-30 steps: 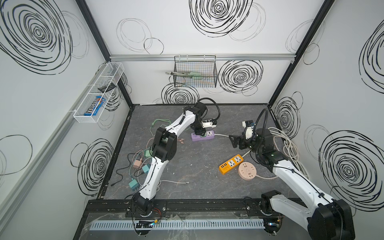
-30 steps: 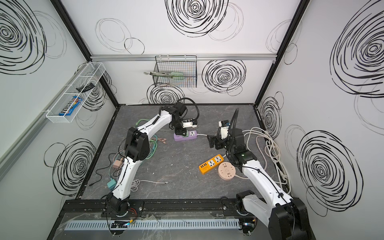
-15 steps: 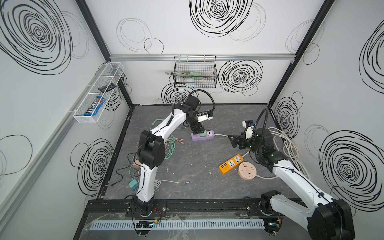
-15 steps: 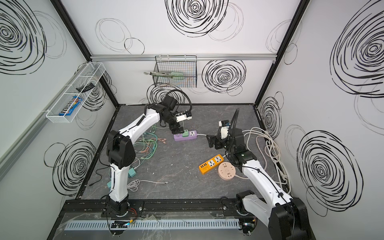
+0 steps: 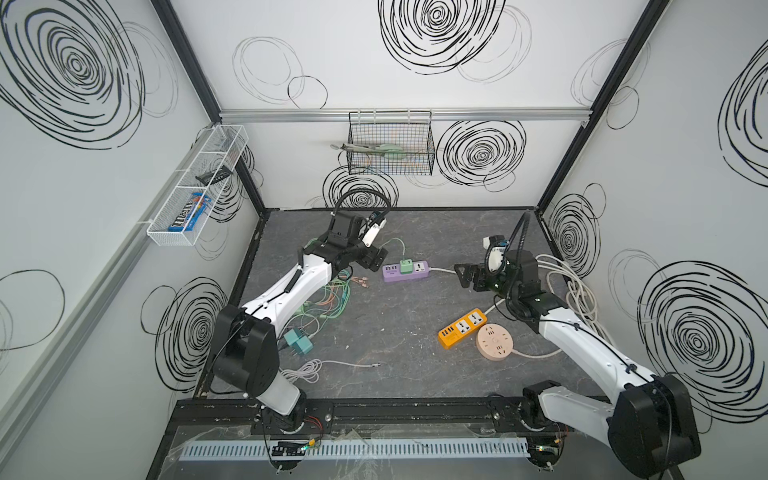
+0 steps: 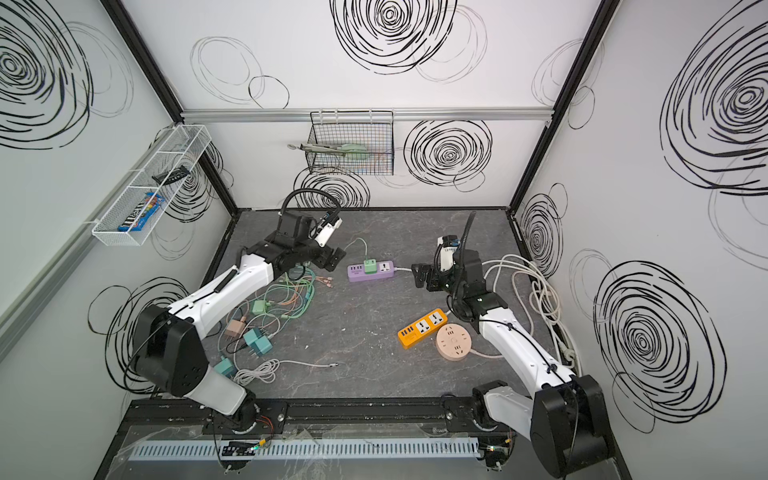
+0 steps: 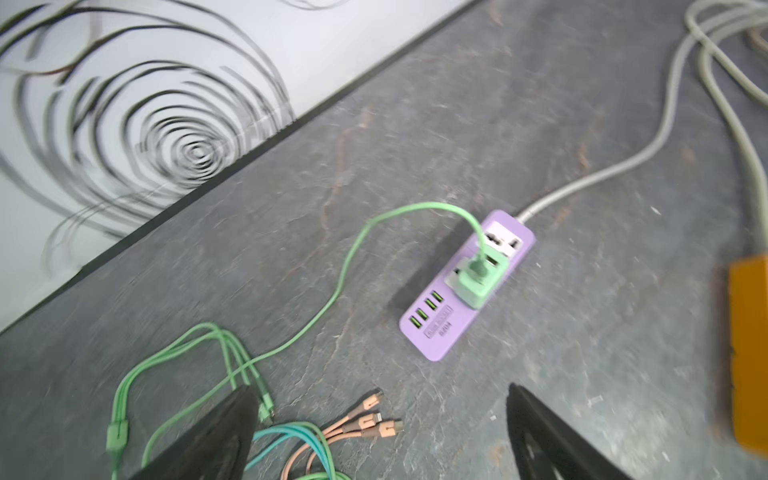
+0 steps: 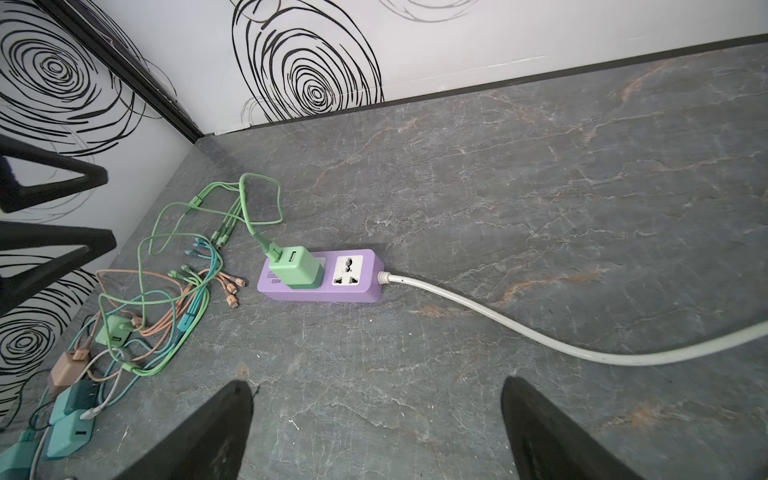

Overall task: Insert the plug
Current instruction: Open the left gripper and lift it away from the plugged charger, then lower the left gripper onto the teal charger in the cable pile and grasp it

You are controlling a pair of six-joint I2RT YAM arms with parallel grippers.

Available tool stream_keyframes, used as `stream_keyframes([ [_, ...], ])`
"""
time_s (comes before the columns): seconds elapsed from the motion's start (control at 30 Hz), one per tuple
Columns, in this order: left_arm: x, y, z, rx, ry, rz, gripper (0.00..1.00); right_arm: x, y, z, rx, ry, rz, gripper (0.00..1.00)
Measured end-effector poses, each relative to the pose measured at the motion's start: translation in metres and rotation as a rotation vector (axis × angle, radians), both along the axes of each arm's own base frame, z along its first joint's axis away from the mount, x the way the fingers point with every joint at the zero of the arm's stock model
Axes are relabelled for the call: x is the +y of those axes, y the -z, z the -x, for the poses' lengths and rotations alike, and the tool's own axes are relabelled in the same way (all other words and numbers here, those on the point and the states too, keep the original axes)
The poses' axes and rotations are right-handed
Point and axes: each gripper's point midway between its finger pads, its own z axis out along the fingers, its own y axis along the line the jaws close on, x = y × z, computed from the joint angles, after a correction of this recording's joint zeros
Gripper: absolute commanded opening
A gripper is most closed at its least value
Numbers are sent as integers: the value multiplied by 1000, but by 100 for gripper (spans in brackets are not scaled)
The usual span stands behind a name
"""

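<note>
The green plug (image 5: 406, 266) (image 6: 370, 266) stands seated in the middle socket of the purple power strip (image 5: 419, 270) (image 6: 386, 270), its green cable looping off to the left. My left gripper (image 5: 376, 257) (image 6: 334, 259) hangs open just left of the strip, touching nothing. In the left wrist view the plug (image 7: 478, 280) and strip (image 7: 436, 336) lie ahead of the empty left gripper (image 7: 379, 390). My right gripper (image 5: 467, 276) (image 6: 422, 276) is open to the right of the strip, above its white cord. The right wrist view shows plug (image 8: 295, 270), strip (image 8: 357, 286) and the empty right gripper (image 8: 375, 382).
A tangle of coloured charging cables (image 5: 328, 299) and teal chargers (image 5: 299, 343) lies at the left. An orange power strip (image 5: 462, 328) and a round pink socket (image 5: 494, 341) sit front right. Coiled white cords (image 5: 577, 291) line the right wall.
My left gripper opened, let go of the green plug and drew back to the left of the strip. The plug stays in the socket. The right arm has moved slightly.
</note>
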Motion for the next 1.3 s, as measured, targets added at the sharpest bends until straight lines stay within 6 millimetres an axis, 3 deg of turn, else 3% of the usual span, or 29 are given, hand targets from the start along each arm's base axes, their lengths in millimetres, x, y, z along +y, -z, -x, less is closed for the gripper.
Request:
stream_keyframes([
  [0.13, 38, 4, 12, -8, -301, 59, 96, 3, 4, -5, 11, -1, -11, 97],
  [0.23, 69, 18, 31, 24, -499, 97, 96, 5, 8, -8, 17, -7, -13, 97],
  [0.43, 142, 75, 83, 173, -854, 158, 100, 8, 7, -12, 4, -14, -27, 97],
  [0.53, 178, 106, 111, 249, -1020, 185, 93, 10, 5, -13, -5, -20, -38, 97],
  [0.63, 200, 123, 127, 291, -1132, 218, 91, 11, 5, -13, -2, -23, -47, 97],
  [0.8, 209, 136, 134, 341, -1205, 285, 83, 12, 5, -14, 0, -25, -52, 97],
  [1.07, 202, 151, 154, 407, -1222, 281, 82, 12, 6, -13, 1, -24, -51, 97],
  [1.3, 164, 160, 180, 464, -1091, 191, 83, 12, 6, -13, 1, -24, -51, 97],
])
